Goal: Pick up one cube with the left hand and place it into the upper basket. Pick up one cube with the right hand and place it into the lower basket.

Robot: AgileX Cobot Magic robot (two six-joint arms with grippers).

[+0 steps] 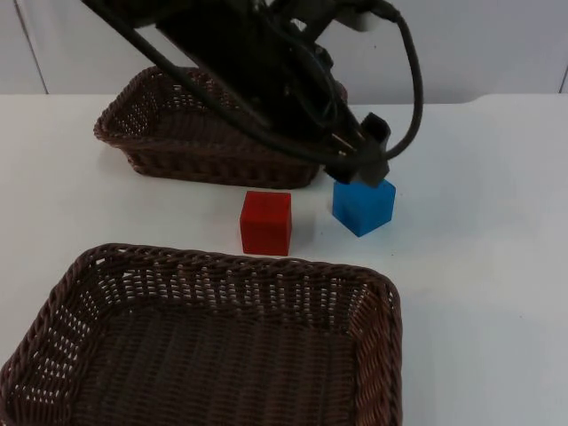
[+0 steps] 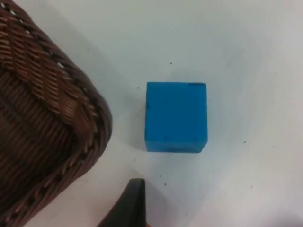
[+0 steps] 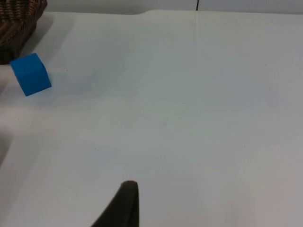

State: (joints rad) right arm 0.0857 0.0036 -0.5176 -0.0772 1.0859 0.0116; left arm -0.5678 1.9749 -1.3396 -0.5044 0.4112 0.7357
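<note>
A blue cube (image 1: 363, 206) rests on the white table just right of the upper basket (image 1: 133, 124); the left wrist view sees the blue cube (image 2: 176, 117) from above, beside the upper basket's rim (image 2: 71, 118). My left gripper (image 1: 359, 167) hangs right over the cube's far edge, and nothing is held in it. A red cube (image 1: 266, 222) sits to the blue one's left, between the two baskets. The lower basket (image 1: 382, 311) lies at the front with nothing in it. My right gripper (image 3: 127, 203) waits over bare table, well off from the blue cube (image 3: 31, 74).
The left arm reaches across the upper basket's right half and hides part of it. The table's right side (image 1: 497, 266) is bare white surface up to the grey wall.
</note>
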